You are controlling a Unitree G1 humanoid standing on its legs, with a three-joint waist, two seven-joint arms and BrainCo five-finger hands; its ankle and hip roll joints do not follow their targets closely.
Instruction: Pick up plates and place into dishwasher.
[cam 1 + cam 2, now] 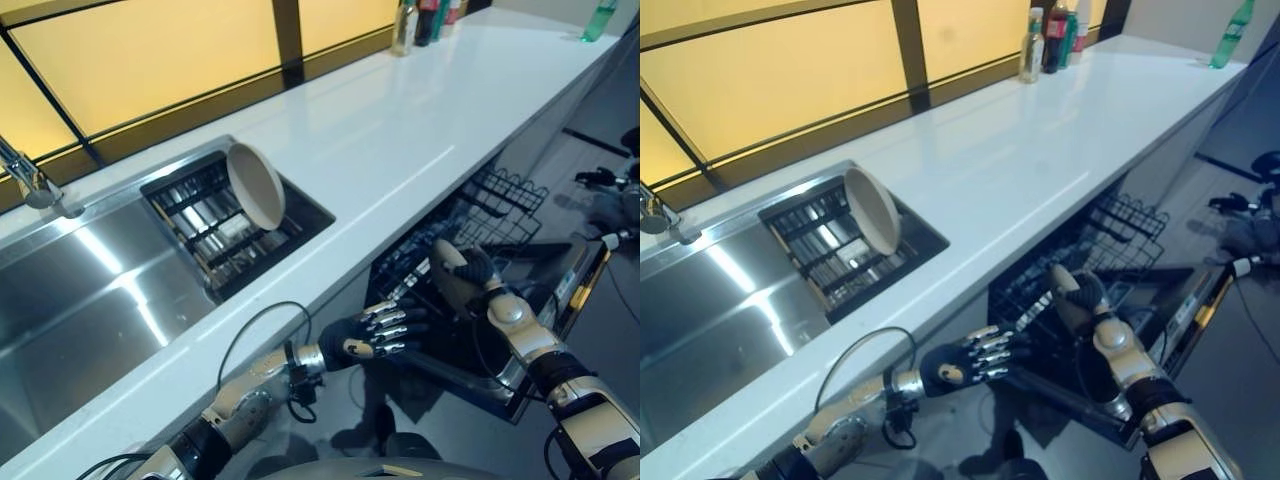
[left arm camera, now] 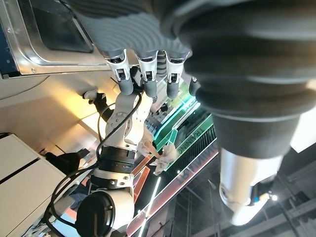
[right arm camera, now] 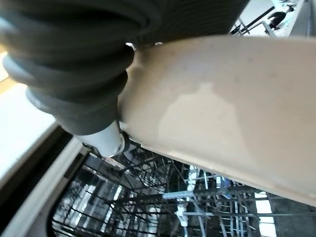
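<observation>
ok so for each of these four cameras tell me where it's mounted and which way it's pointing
Left eye view: on the head, looking down at the white counter, the sink rack with a beige plate, and the open dishwasher rack; both arms show, left hand and right hand.
Right eye view: same head camera's other eye, same scene slightly shifted.
Left wrist view: along the left hand's fingers, facing the right arm.
Right wrist view: very close on the held plate over the dishwasher rack wires.
Shared: both wrist views and eyes show the dishwasher area.
</observation>
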